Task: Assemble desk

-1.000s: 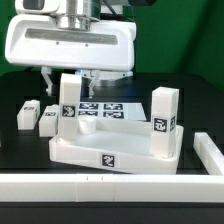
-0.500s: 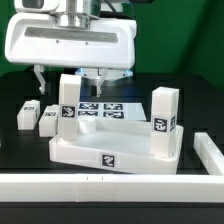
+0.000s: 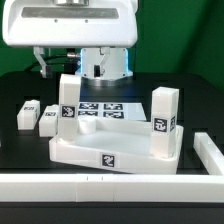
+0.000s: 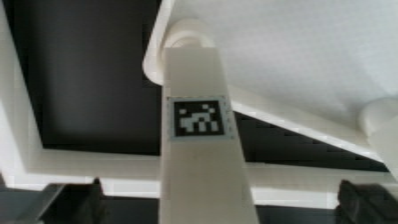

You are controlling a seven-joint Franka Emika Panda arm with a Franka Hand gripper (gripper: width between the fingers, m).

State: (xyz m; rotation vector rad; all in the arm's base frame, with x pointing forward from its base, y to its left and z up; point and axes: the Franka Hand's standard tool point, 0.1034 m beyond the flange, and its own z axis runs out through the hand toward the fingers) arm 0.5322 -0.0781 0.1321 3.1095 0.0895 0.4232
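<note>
Desk leg (image 3: pixel 68 103) upright on top (image 3: pixel 75 152); fingers (image 4: pixel 71 203) wide apart, holding nothing.

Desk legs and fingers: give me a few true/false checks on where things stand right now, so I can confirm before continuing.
1. Two legs stand upright on the desk top. True: the far leg and the near leg.
2. All four legs are fitted. False: a loose leg and a second loose leg lie on the table at the exterior view's left.
3. The gripper is shut on the far leg. False: it is open, and its fingers sit above that leg's top, one to either side.
4. The marker board lies beyond the desk top. True.
</note>
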